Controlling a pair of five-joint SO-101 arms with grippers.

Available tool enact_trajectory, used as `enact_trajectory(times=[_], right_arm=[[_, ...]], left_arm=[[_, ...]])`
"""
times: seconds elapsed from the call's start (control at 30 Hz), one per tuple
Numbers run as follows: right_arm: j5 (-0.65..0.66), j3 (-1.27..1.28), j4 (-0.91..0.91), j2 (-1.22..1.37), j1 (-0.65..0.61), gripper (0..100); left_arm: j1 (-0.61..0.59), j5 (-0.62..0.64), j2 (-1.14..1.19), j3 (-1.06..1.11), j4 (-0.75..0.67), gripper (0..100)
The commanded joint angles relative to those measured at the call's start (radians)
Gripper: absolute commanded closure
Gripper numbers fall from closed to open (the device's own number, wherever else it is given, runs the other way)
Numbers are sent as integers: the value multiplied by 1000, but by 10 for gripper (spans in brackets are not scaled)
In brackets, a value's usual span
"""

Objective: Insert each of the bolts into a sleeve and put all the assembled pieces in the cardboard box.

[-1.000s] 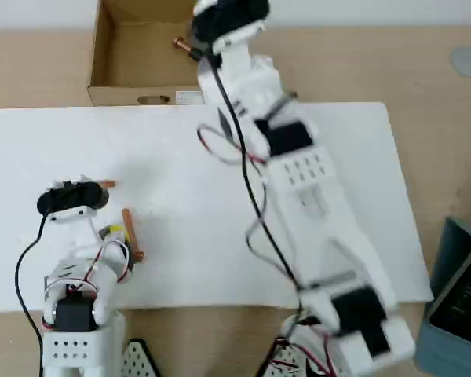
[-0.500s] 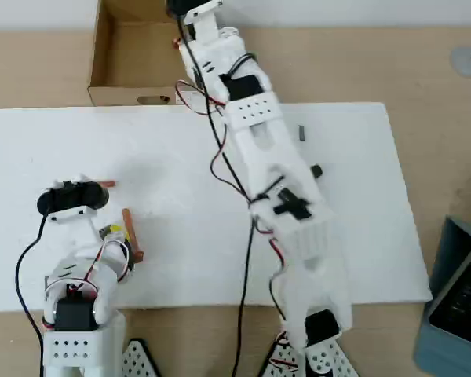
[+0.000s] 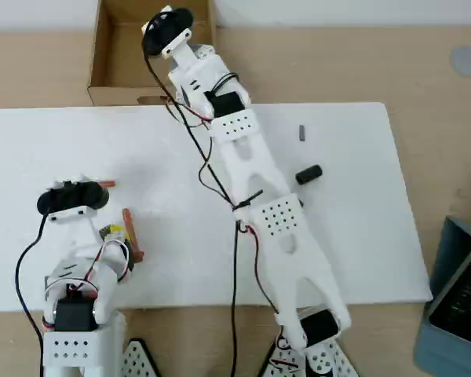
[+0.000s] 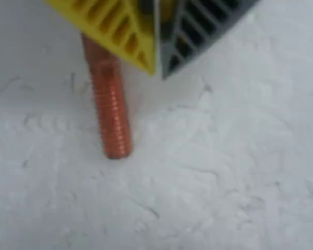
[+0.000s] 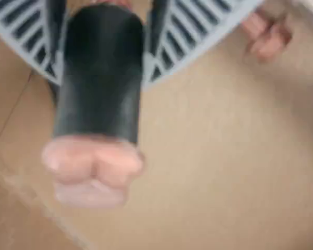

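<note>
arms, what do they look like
Both arms are white plastic with black motors. The left arm carries red, black and white wires; the left claw has one yellow and one dark grey ribbed finger. The right arm has dotted hole patterns and a black cable; the right claw is pale blue and ribbed.

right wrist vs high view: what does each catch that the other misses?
Right wrist: the right gripper is shut on a black sleeve, with a bolt head poking out its end. A blurred copper piece lies on the box floor. High: a loose sleeve, one bolt and a second bolt on the white mat. Both: the cardboard box.
</note>
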Motion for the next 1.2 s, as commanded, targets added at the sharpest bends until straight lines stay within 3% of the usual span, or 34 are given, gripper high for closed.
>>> enact_trajectory(times=[0.0,0.4,0.67,1.17], right_arm=[[6,-85,34,-12,-5,861],[6,-88,41,-12,-4,854],[12,-292,250,-24,2,854],[9,-285,595,-265,47,853]], left_arm=[[-8,-5,-7,-5,-21,998],[-9,-5,-7,-5,-21,998],[-9,-5,-7,-5,-20,998],[-9,-3,-7,-5,-20,998]])
